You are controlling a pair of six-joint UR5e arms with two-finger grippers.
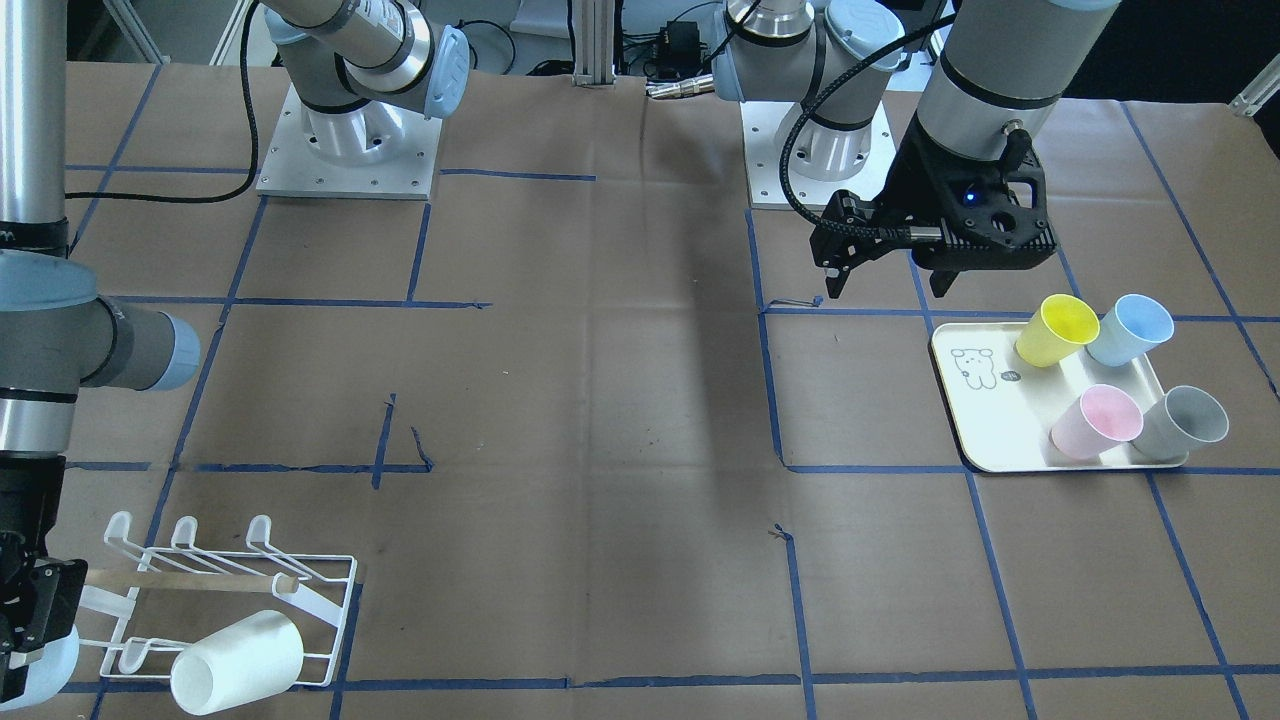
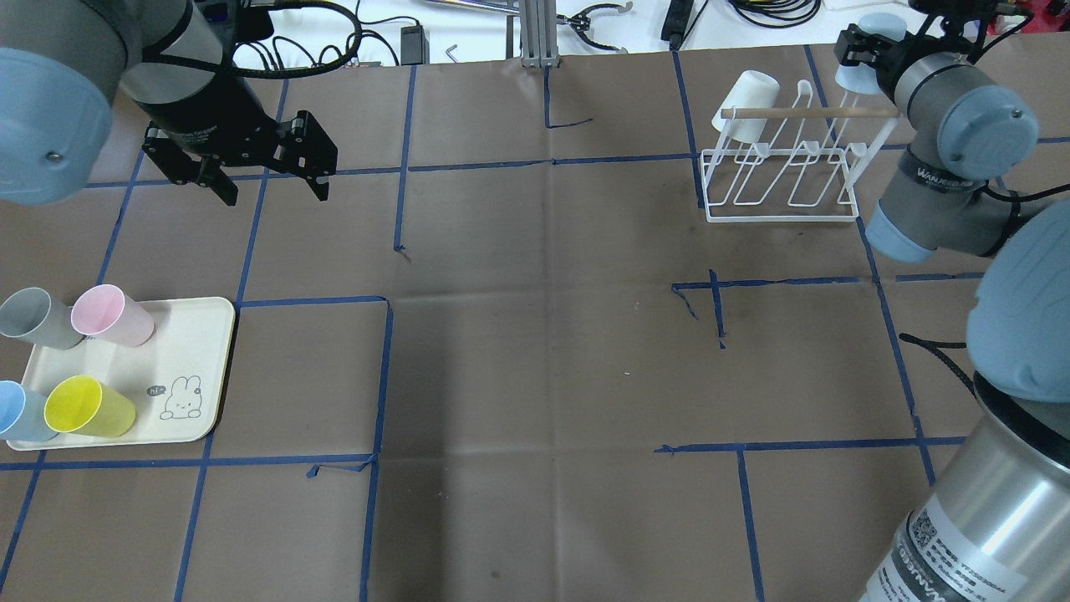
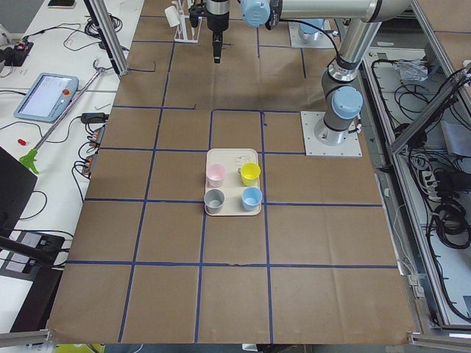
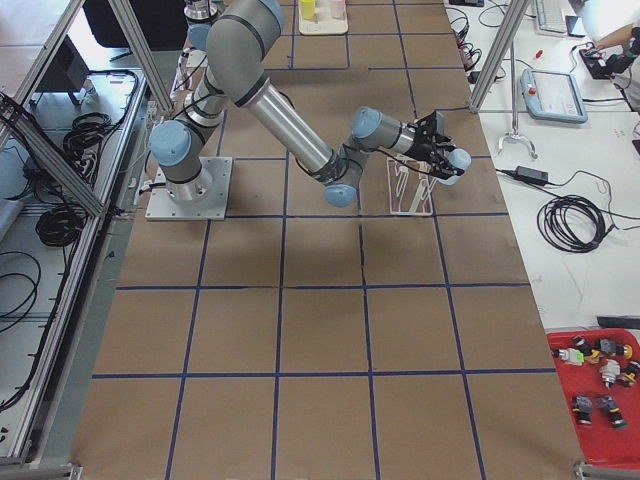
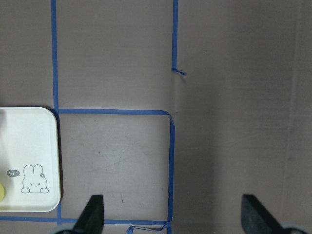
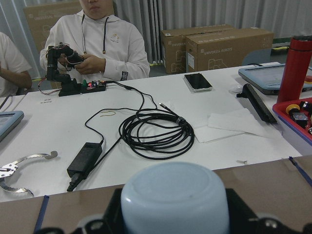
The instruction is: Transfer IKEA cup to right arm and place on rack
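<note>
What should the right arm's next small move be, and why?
Probably ease the right gripper toward a free prong to seat the pale blue cup: it grips that cup right beside the rack, which holds only one white cup, leaving other prongs bare.

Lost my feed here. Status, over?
Left gripper open, empty. Right gripper shut on pale blue cup, beside rack, not yet hung. White cup occupies one end prong.

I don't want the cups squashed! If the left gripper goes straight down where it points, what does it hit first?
Probably just the bare table, beside the tray. The left gripper points down at brown paper; the cups sit off to one side.
</note>
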